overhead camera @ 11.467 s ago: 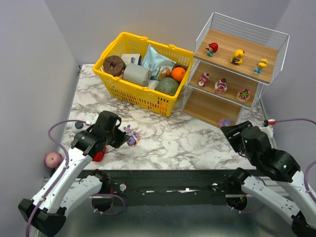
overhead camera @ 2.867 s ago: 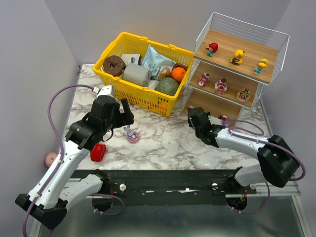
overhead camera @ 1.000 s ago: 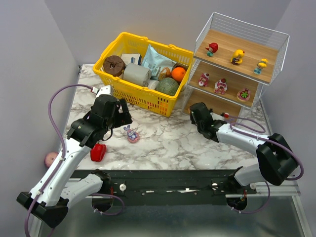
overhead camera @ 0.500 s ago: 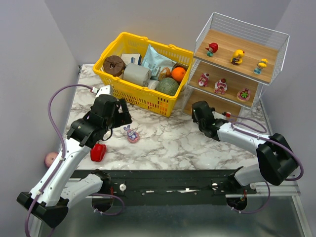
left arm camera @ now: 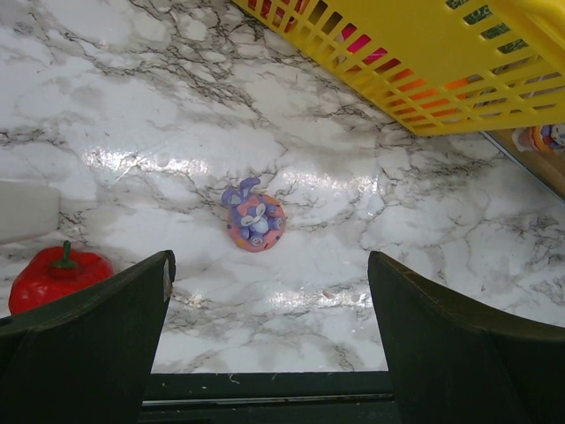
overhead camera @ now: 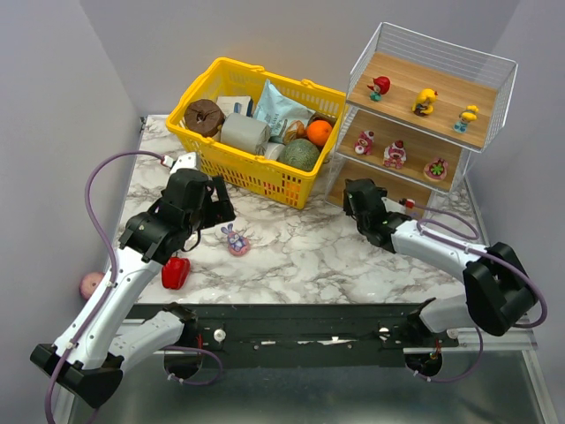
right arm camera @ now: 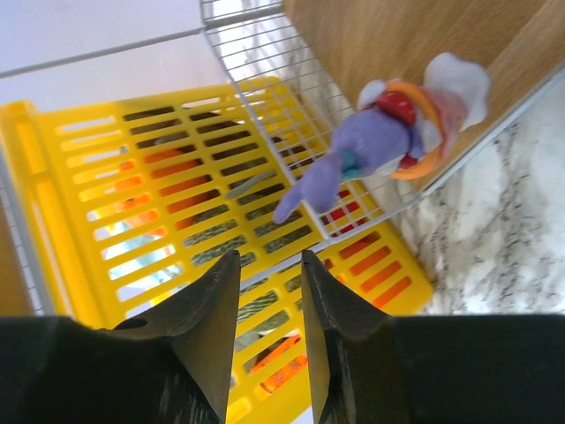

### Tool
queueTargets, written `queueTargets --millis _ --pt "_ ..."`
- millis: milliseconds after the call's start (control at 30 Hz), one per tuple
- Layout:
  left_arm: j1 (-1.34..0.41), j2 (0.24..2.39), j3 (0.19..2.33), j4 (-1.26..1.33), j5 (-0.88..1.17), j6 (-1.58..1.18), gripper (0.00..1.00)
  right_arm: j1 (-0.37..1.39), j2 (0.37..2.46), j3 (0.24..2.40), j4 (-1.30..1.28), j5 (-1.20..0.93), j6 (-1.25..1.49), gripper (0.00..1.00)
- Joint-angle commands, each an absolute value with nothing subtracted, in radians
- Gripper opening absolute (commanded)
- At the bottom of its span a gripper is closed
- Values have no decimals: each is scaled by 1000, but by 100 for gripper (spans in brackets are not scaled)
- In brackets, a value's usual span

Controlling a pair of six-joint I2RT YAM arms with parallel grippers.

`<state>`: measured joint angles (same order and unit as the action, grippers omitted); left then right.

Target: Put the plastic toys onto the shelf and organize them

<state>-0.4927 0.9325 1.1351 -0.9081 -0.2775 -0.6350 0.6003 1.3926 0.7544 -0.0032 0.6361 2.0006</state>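
The shelf [overhead camera: 481, 66] stands at the back right. Three plastic toys [overhead camera: 426, 101] sit on its top board and three more [overhead camera: 395, 154] on the middle board. My right gripper [overhead camera: 356, 196] reaches to the left end of the bottom tier; its jaws [right arm camera: 269, 256] stand open with nothing between them. Just beyond them, a purple bunny toy [right arm camera: 388, 141] rests on the bottom board [right arm camera: 371, 44], free of the fingers. Another bunny toy [overhead camera: 235, 239] [left arm camera: 253, 218] lies on the marble. My left gripper [overhead camera: 214, 205] [left arm camera: 269, 265] hovers above it, wide open and holding nothing.
A yellow basket [overhead camera: 256, 181] [right arm camera: 132, 177] full of groceries stands just left of the shelf. A red bell pepper [overhead camera: 176, 272] [left arm camera: 57, 274] lies under my left arm. A pink ball [overhead camera: 91, 284] sits off the table's left edge.
My right gripper's jaws are opening, letting go of the purple bunny on the bottom board, and the gripper has edged closer to the shelf. The left arm has risen and opened its gripper.
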Motion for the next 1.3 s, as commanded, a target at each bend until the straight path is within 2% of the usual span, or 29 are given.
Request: queueTargets --millis 0,133,367,600,767,1000,1267 --pt "-485 922 1149 -908 -290 -641 99 595 1348 753 20 641 2707 42" --pt "-483 913 1141 -900 -275 -644 99 597 1318 750 3 586 2703 43" --pt "-482 899 1137 -896 -247 -640 99 603 1255 827 -267 418 2626 45" --pt "-480 882 1095 -905 -207 -655 99 641 1235 838 -340 353 2517 47" --pt "-480 877 1068 -897 -195 -666 99 684 1235 896 -421 340 2360 55" --pt "-479 877 1069 -877 -175 -666 99 898 1307 1041 -577 387 2120 63" --pt "-474 856 1126 -903 -198 -634 99 1159 1390 1083 -741 507 1982 64"
